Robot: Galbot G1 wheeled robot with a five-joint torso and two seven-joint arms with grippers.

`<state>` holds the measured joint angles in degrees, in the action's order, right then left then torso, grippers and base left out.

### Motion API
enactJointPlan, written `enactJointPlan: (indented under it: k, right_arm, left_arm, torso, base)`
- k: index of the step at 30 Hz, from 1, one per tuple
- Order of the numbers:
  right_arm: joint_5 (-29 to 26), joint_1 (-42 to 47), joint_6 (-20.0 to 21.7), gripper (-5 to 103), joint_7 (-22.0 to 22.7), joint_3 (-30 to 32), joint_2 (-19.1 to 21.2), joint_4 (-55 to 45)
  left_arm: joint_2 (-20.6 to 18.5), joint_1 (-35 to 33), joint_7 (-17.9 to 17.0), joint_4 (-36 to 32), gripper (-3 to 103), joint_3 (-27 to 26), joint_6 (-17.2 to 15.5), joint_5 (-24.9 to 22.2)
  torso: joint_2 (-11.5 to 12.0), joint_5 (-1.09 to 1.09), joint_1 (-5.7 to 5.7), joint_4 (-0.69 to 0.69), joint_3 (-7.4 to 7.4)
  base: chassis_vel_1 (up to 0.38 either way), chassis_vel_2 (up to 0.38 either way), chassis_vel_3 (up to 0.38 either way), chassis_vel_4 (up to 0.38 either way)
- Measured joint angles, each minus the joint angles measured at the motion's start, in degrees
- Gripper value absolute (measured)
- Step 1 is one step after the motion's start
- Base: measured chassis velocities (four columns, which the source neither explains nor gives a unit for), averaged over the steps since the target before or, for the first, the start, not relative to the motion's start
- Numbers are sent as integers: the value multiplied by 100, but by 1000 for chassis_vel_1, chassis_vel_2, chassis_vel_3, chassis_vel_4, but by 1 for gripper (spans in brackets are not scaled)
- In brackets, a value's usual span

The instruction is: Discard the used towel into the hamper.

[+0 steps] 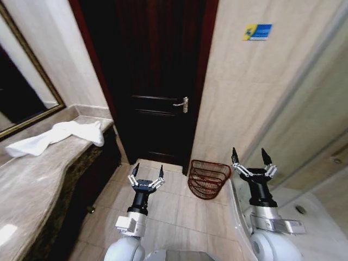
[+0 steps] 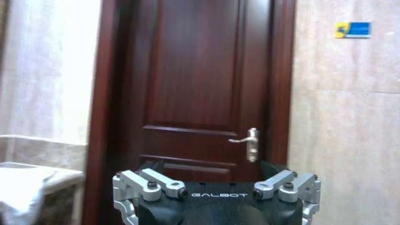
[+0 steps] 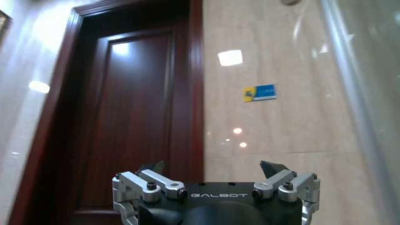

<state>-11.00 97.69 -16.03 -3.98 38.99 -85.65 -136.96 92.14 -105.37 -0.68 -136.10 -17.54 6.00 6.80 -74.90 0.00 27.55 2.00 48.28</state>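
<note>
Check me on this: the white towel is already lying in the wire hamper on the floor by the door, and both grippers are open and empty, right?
Not quite. The head view shows the white towel still draped on the stone counter at the robot's left, not in the hamper, which stands on the floor by the door. The rest holds: the left gripper and right gripper are open and empty.

One towel (image 1: 57,137), one hamper (image 1: 209,178), one door (image 1: 149,81), two claws, left claw (image 1: 147,175), right claw (image 1: 250,157)
</note>
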Motion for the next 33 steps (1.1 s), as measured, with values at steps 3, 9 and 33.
enactJointPlan:
  k: [3, 9, 33]
  right_arm:
    - [0, 7, 7, 100, 0, 0, 0, -7]
    - [5, 9, 42, 100, -30, -8, -1, -7]
    - [-126, -18, 127, 100, -388, -24, 45, 34]
  left_arm:
    - [0, 1, 0, 0, 100, -1, -1, 0]
    - [0, 12, 3, 31, 100, 5, -1, -1]
    - [0, 76, -71, 161, 100, -106, -8, 122]
  torso:
    - [0, 0, 0, 0, 0]
    - [0, 0, -2, 0, 0]
    - [0, 0, -1, 1, 0]
  base:
    - [115, 125, 121, 110]
    - [134, 114, 121, 149]
    - [124, 123, 119, 121]
